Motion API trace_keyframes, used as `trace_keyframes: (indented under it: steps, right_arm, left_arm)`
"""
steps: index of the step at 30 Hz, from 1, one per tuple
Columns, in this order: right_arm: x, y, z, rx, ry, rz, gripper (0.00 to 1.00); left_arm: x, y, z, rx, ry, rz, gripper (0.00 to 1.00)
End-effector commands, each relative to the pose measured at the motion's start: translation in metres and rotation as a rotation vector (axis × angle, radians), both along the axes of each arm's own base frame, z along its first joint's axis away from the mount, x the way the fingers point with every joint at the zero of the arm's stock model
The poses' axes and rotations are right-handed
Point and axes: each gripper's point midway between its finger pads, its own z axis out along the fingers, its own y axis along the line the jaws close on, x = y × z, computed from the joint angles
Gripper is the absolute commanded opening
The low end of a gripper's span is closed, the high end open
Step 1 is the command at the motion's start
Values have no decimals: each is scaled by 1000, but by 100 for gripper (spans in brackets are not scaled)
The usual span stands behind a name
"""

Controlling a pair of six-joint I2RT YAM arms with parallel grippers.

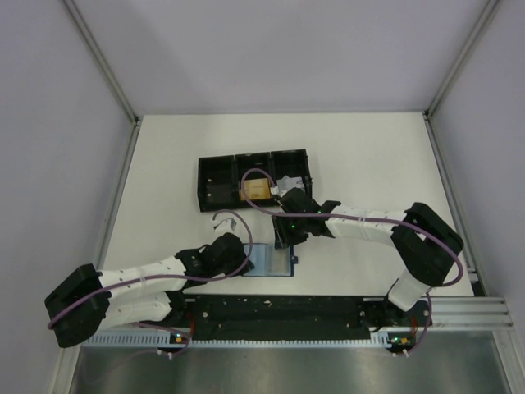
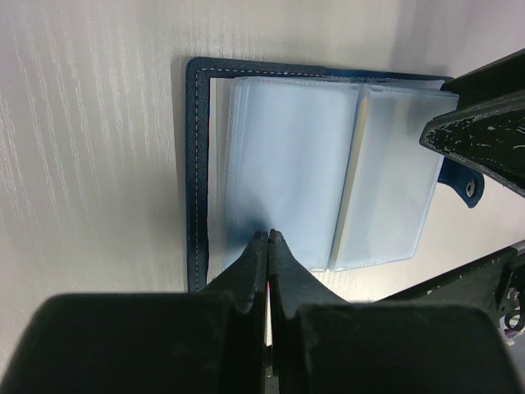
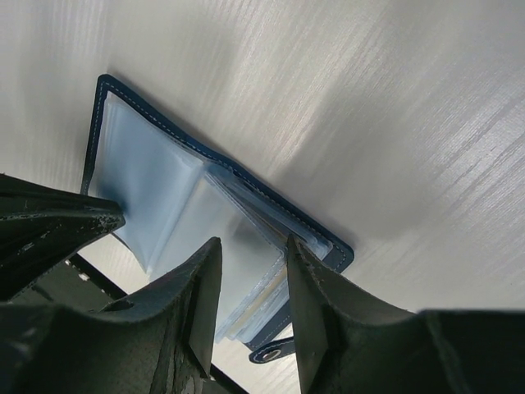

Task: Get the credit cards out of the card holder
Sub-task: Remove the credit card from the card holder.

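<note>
The dark-blue card holder (image 1: 269,261) lies open on the table near the front edge, its clear sleeves fanned out. In the left wrist view the holder (image 2: 195,164) shows its sleeves and snap tab (image 2: 468,188). My left gripper (image 2: 269,236) is shut, its tips pressed on the left sleeve. My right gripper (image 3: 250,267) is open and straddles the right-hand sleeves of the holder (image 3: 246,185). A thin tan edge shows between the sleeves (image 2: 353,176). An orange-tan credit card (image 1: 257,190) lies in the middle compartment of the black tray.
The black three-compartment tray (image 1: 215,182) stands behind the holder, just beyond my right gripper (image 1: 287,234). The black rail (image 1: 279,310) runs along the front edge. Grey walls close off the left, right and back.
</note>
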Motion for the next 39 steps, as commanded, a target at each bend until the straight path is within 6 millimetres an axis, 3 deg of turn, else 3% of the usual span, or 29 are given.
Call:
trace_keyframes:
  steps: [1,16,30,39]
  right_arm:
    - [3,11,27,73,-44,27,38]
    - [9,15,37,82,-76,57,38]
    - [-9,34,66,249,-31,108,29]
    - [-9,37,59,281,-14,96,24]
  left_arm:
    - [2,-1,1,4,-5,6,0]
    - [2,-2,1,4,-2,4,0]
    - [3,-1,3,1,-9,11,0]
    - [3,-1,3,-2,-11,15,0]
